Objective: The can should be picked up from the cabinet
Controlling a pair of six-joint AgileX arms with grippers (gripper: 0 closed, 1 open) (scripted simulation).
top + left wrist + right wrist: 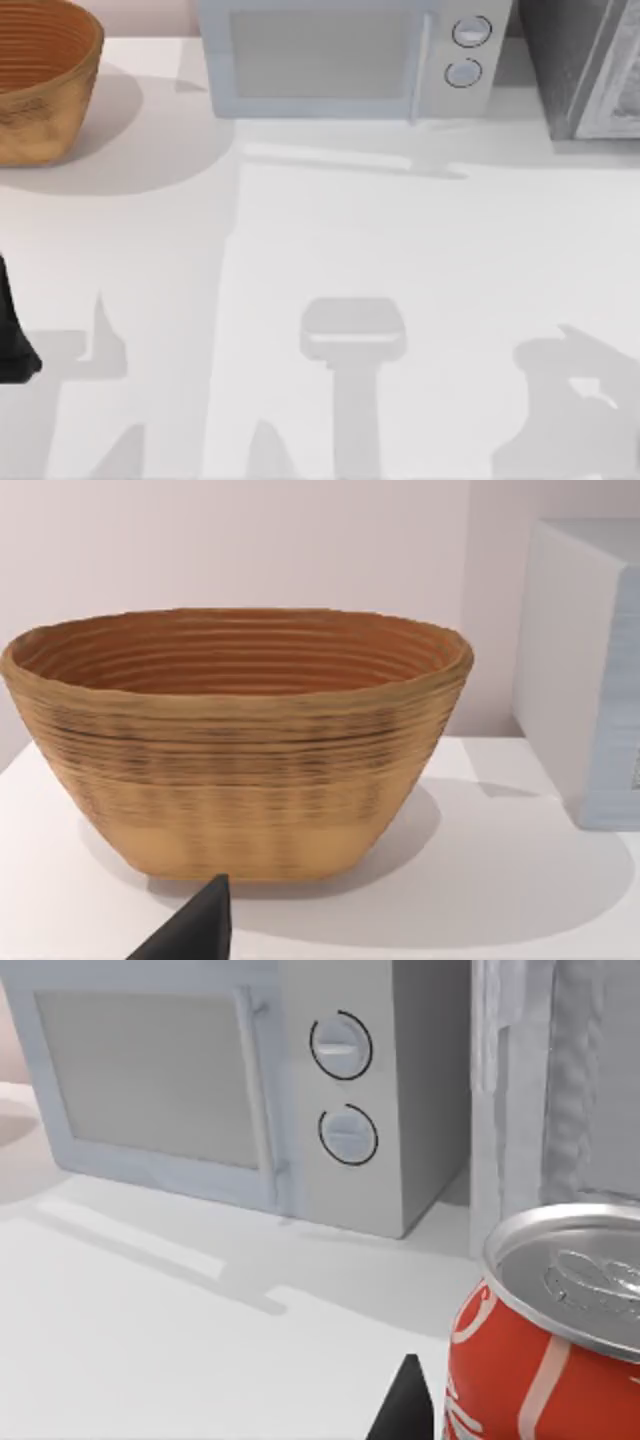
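Here | red can (pixel 545 1345) beside right pincer fingertip (pixel 408 1405) | lettering unreadable

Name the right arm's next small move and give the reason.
Probably draw the can a little farther away from the cabinet. In the right wrist view the can sits close beside a dark fingertip, with the cabinet and microwave beyond it, so it looks already lifted out.

Overhead view down on table (pixel 330 240), wrist views low, both sharing microwave (pixel 350 55).
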